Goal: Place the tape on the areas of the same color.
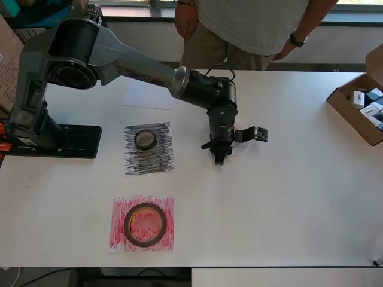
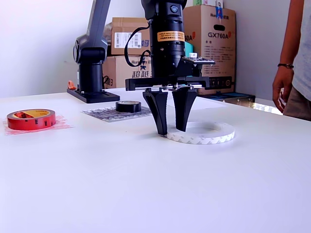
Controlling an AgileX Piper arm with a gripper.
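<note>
The small black tape roll (image 1: 145, 139) (image 2: 128, 106) lies on the black scribbled patch (image 1: 149, 161) (image 2: 104, 114). The dark-red roll (image 1: 145, 224) (image 2: 30, 119) lies on the red scribbled patch (image 1: 119, 236) (image 2: 60, 126). The plain white sheet (image 1: 146, 95) sits beyond them, partly under the arm, with nothing on it. The large white roll (image 2: 209, 132) lies flat on the bare tabletop. My gripper (image 1: 219, 158) (image 2: 171, 131) points straight down at its near rim. One fingertip is outside the ring and one inside, with a gap between them.
The arm base (image 1: 54, 140) stands at the overhead view's left. An open cardboard box (image 1: 344, 110) holding small items sits at the right edge. A person (image 1: 251, 30) stands at the far side of the table. Stacked cartons (image 2: 214, 39) stand behind it.
</note>
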